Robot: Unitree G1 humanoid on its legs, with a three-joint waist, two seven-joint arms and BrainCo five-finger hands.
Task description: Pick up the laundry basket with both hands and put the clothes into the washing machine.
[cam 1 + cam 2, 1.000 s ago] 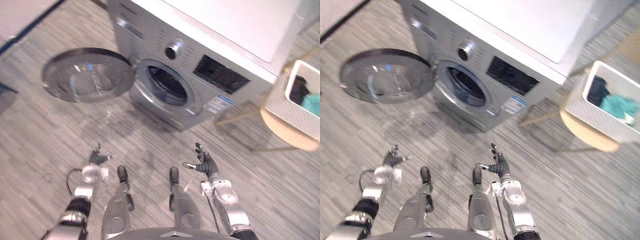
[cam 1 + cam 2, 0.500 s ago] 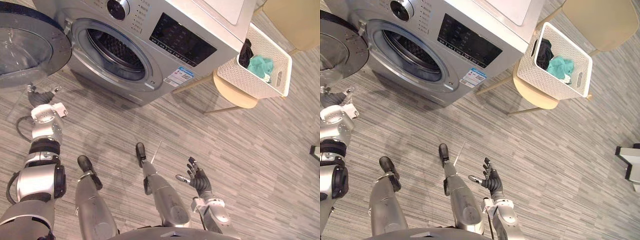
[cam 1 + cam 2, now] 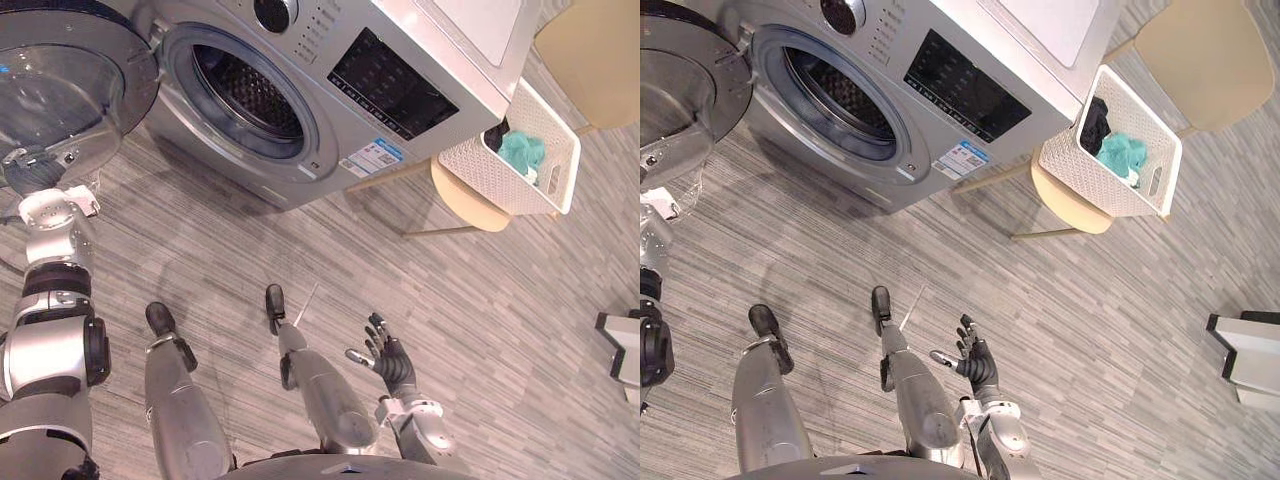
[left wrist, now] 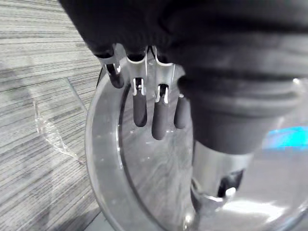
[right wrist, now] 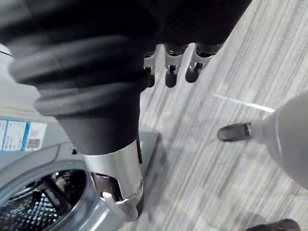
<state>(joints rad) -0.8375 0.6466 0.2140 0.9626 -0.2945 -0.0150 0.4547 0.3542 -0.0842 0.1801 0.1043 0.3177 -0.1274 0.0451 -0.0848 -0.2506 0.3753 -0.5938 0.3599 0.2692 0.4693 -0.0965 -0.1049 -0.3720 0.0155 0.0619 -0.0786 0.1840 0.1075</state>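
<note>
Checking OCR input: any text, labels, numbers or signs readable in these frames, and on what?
No text can be read in any view.
Blue-and-white sticker on the washing machine front: print too small to read.
Dark control panel: markings too faint to read.
Marks beside the dial: too small to read.
Laundry basket: no print visible.

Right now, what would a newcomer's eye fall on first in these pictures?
The silver washing machine at the top, its round door standing wide open to the left. To its right, a white laundry basket with teal and black clothes sits on a wooden seat, untouched. The right hand hangs over the floor, fingers spread.
</note>
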